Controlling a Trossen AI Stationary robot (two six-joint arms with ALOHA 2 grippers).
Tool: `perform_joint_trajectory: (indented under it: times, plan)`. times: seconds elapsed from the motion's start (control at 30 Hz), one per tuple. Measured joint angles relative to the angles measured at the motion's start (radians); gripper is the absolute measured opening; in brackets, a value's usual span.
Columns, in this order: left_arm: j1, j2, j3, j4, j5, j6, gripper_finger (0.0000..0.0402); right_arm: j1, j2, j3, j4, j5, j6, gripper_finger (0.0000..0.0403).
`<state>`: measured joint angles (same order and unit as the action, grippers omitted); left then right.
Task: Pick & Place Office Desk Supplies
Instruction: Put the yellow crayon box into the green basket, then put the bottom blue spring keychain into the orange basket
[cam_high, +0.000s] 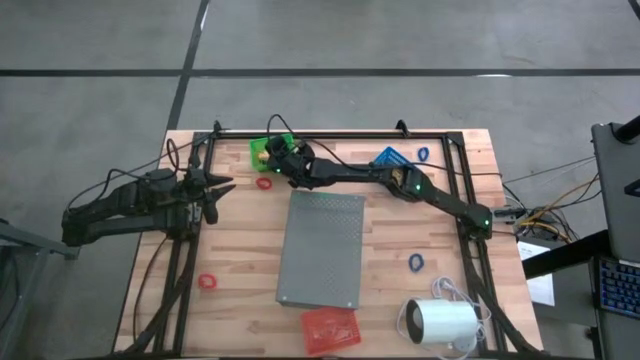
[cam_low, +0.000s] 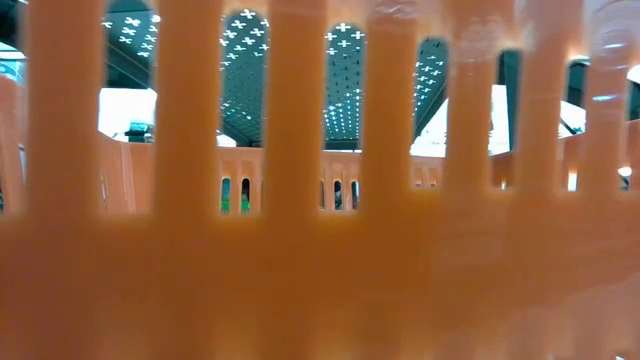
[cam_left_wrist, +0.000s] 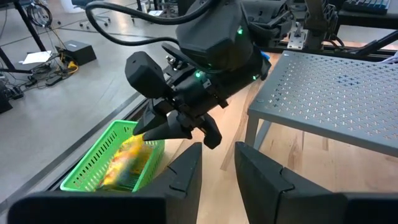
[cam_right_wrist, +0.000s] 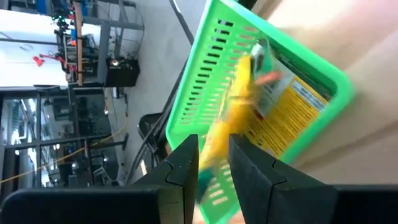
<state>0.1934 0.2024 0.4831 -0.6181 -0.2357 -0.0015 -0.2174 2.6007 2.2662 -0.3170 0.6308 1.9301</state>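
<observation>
Right gripper (cam_right_wrist: 213, 163) jaws pinch thin yellow crayon box (cam_right_wrist: 231, 118) edgewise over green slatted basket (cam_right_wrist: 208, 81); light, stiff, slippery card. Left gripper (cam_left_wrist: 217, 163) jaws part-open, empty.

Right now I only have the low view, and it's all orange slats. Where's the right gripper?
Observer: The right gripper has reached across to the left arm's half of the table and is over the green basket.
Operator: Holding anything?
Observer: Yes, a yellow crayon box sits between its fingers, above another yellow box already in the basket.
Operator: Left arm?
Observer: The left gripper is open and empty at the table's left side, facing the basket.
</observation>
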Motion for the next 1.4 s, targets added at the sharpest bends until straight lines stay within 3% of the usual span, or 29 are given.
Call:
perform_joint_trajectory:
  times: [0.63,0.87,1.4]
  plan:
    - [0.0,0.0,0.0,0.0,0.0,0.0,0.0098,0.004,-0.035,0.0,-0.018,0.034,-0.084,0.0086]
    - [0.0,0.0,0.0,0.0,0.0,0.0,0.0098,0.006,-0.044,0.0,0.112,0.147,-0.378,0.0086]
    - [0.0,0.0,0.0,0.0,0.0,0.0,0.0098,0.012,-0.146,0.0,0.125,0.156,-0.866,0.0075]
